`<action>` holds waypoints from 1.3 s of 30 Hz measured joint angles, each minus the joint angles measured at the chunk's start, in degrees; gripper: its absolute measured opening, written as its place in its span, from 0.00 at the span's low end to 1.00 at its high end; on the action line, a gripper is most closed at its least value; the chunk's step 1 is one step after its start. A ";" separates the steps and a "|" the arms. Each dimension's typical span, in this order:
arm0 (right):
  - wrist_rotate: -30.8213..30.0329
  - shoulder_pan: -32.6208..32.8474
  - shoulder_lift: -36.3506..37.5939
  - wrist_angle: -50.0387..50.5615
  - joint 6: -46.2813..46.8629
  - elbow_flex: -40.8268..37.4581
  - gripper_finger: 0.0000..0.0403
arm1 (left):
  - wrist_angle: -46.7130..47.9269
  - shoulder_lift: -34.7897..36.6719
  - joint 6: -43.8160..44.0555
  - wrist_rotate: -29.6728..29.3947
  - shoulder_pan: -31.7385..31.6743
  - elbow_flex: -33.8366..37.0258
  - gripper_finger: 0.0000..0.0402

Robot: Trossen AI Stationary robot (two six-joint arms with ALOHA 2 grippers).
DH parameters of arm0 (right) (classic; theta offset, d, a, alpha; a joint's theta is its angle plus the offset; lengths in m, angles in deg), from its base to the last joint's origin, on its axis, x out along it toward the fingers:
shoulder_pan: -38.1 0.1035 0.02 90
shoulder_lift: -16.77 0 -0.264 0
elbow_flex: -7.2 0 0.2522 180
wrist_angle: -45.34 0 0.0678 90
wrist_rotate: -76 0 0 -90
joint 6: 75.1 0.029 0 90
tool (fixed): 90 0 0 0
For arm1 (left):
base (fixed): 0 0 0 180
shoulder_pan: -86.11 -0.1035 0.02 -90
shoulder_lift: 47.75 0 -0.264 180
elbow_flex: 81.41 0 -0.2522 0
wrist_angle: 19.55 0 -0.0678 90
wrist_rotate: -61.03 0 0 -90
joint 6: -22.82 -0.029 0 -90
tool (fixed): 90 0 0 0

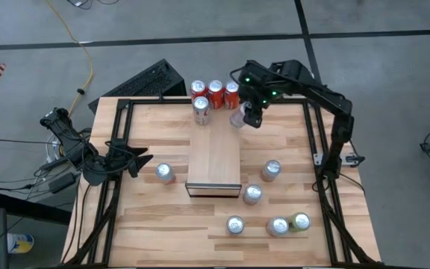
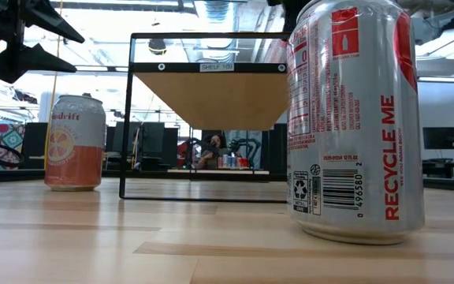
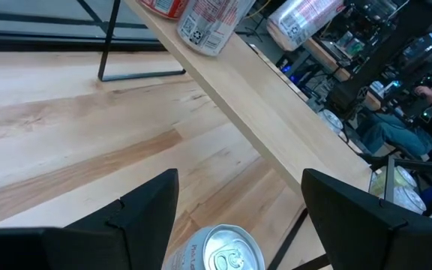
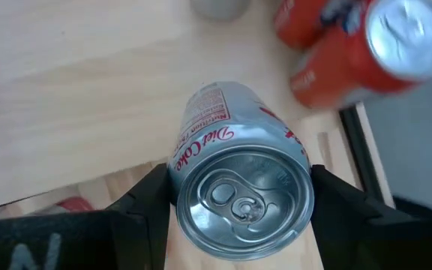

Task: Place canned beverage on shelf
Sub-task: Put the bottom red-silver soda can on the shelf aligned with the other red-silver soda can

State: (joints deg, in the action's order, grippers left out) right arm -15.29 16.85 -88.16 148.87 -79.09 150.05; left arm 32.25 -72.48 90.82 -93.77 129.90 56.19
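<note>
A: Status of the right claw (image 4: 235, 196)?
B: Clamped on a silver Diet Coke can (image 4: 238, 180), held at the far end of the shelf (image 1: 215, 153), near three red cans (image 1: 215, 90).
A: Left claw (image 3: 238, 196)?
B: Spread wide, empty, above a silver can (image 3: 220, 251) on the bench (image 1: 163, 224) beside the shelf.

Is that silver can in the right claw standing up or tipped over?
Upright. The Diet Coke can shows its pull-tab top facing up between the right gripper fingers.
</note>
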 joint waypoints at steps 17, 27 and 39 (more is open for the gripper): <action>-0.43 2.59 -5.95 0.05 -8.35 5.65 0.57 | -0.02 0.00 0.83 -0.50 0.00 0.00 0.67; -2.32 4.06 -8.38 0.21 -10.86 5.63 0.57 | 0.19 0.00 0.66 -1.89 -0.01 0.00 0.67; -3.03 4.55 -8.81 0.27 -14.72 5.63 0.60 | 0.24 0.00 0.66 -1.92 0.00 0.00 0.67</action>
State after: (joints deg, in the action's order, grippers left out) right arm -18.32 21.40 -96.97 149.14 -93.81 155.68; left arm 32.49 -72.48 91.48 -95.69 129.90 56.19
